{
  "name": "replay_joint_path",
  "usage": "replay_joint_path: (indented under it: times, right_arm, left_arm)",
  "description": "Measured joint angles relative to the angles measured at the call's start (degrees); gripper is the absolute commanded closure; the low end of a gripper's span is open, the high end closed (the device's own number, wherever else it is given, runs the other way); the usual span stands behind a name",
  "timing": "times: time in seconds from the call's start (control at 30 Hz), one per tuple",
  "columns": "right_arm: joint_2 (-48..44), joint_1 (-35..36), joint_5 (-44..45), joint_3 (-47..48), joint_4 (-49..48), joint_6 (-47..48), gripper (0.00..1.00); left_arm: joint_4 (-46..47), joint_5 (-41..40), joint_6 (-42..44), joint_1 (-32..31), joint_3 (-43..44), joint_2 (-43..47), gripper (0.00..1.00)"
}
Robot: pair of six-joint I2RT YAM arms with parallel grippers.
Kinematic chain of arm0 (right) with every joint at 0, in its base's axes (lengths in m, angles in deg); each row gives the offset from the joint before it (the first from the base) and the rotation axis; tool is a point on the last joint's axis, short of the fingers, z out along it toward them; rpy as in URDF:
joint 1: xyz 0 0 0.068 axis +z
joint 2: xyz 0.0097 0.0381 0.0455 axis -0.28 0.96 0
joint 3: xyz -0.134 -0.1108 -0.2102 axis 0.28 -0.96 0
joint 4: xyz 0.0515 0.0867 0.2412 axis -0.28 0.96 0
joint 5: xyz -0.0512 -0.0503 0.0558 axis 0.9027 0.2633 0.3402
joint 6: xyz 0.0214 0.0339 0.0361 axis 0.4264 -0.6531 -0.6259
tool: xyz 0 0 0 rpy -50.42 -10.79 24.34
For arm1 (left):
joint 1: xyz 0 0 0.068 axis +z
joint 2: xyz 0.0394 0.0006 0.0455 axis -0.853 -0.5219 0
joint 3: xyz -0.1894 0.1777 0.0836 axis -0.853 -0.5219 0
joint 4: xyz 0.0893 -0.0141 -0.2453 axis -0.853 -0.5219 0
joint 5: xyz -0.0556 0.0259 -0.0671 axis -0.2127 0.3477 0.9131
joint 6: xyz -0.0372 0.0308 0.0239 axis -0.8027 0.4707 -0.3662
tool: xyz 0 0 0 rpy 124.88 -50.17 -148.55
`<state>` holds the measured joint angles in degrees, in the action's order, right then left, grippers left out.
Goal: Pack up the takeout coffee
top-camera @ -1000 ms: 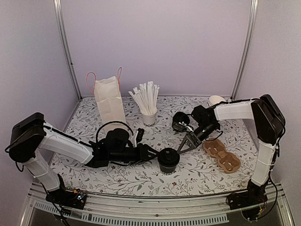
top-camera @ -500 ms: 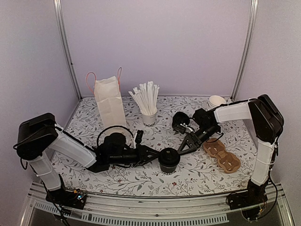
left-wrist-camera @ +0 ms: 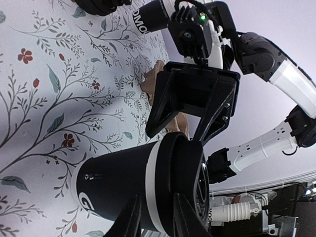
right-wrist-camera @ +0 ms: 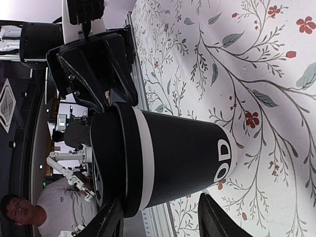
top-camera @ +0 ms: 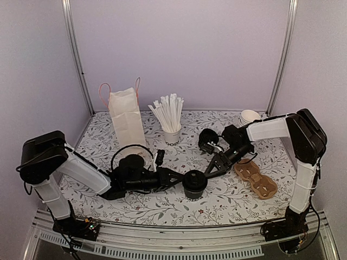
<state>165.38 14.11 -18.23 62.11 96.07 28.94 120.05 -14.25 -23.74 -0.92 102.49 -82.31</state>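
The takeout coffee, a black cup with a black lid, stands upright on the floral table at front centre. My left gripper reaches it from the left. In the left wrist view its fingers stand a narrow gap apart, in front of the white band under the lid of the cup. Nothing sits between them, and I cannot tell whether they touch the cup. My right gripper comes in from the right, half open. Its fingers span the side of the cup from lid to base without closing on it.
A white paper bag with orange handles stands at the back left. A white cup of straws is beside it. A brown cup carrier lies flat at the right. A stack of cups sits at the back right.
The left gripper's jaws have narrowed and it has pushed in closer to the cup. The right gripper has closed slightly. The cup has not moved.
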Motion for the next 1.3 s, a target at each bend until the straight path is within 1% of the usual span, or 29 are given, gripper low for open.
replay_joint_path:
  times: [0.07,0.13,0.23,0.33,0.4,0.5,0.6,0.77,0.87,1.0,1.17,1.3]
  right_arm:
    - [-0.6,0.0,0.6,0.0,0.0,0.9,0.48]
    - [-1.3,0.0,1.5,0.0,0.4,2.0,0.47]
    - [-2.6,0.2,3.1,0.0,0.7,3.6,0.46]
    - [-4.1,0.7,4.7,0.0,1.0,4.9,0.44]
    - [-4.8,0.9,5.7,0.0,1.2,5.4,0.44]
    - [-5.2,1.1,6.4,0.0,1.4,6.1,0.44]
    - [-5.2,1.1,6.4,-0.1,1.5,6.4,0.44]
    - [-5.2,1.1,5.9,-0.1,1.9,6.9,0.43]
    - [-5.2,1.1,4.9,0.0,2.5,7.5,0.43]
    - [-5.2,1.1,3.7,0.1,3.0,8.1,0.42]
    - [-5.2,1.1,3.0,0.2,3.2,8.6,0.42]
    - [-5.2,1.1,2.8,0.2,3.3,8.7,0.42]
  left_arm:
    - [-5.0,-1.0,2.2,-0.2,1.5,2.0,0.73]
    - [-12.9,-2.8,5.6,-0.4,4.3,4.3,0.72]
    - [-22.5,-5.6,9.7,-0.7,8.3,6.3,0.71]
    - [-28.7,-7.8,13.1,-0.9,11.5,8.1,0.70]
    - [-30.5,-8.5,14.4,-0.9,12.4,8.9,0.71]
    - [-31.6,-8.6,15.2,-0.7,12.7,9.3,0.70]
    - [-32.5,-8.4,15.4,-0.5,12.6,9.3,0.67]
    - [-32.8,-6.6,16.8,-1.1,11.6,11.0,0.49]
    - [-32.6,-6.3,17.0,-2.9,9.6,14.3,0.43]
    - [-30.5,-6.0,15.3,-6.3,5.6,17.3,0.43]
    - [-28.4,-5.2,11.2,-8.1,2.9,15.2,0.51]
    - [-24.4,-5.1,7.8,-8.1,0.6,13.4,0.55]
